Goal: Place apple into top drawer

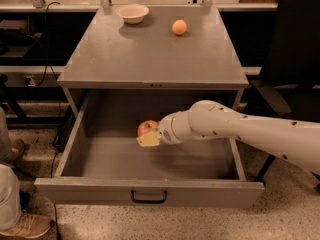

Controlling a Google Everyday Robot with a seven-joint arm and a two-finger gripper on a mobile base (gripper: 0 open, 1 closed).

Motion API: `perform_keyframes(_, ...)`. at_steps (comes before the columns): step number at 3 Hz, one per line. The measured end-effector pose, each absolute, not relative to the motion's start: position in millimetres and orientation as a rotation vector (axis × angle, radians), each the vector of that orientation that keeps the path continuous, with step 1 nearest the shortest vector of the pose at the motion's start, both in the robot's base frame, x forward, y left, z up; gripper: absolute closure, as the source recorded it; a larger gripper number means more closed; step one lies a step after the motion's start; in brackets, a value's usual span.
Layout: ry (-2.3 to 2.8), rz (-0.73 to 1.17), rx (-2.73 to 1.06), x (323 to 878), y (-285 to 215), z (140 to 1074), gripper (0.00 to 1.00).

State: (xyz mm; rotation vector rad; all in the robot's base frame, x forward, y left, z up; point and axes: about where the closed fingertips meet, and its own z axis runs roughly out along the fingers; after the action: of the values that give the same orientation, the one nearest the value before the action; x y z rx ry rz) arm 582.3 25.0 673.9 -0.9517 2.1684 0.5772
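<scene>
My hand (pixel 149 135) is inside the open top drawer (pixel 150 191), opening at the apple (pixel 145 127), which sits at its tip, toward the left. The apple is round, and I can't tell where its stem points.

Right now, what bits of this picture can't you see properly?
All in the camera view:
1. The gripper, opening at the apple in the top drawer: only one yellowish finger shows; the other cannot be made out.
2. The apple's underside is covered by that finger.
3. The drawer's back is dark under the tabletop.
4. The arm is cut off by the right edge.
5. The person is mostly beyond the left edge.
</scene>
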Motion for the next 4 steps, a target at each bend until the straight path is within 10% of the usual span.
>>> perform_keyframes(2, 2.167, 0.58, -0.958, 581.4, 27.8, 673.5, 0.15)
perform_keyframes(4, 2.167, 0.581, -0.96, 580.9, 29.0, 673.4, 0.0)
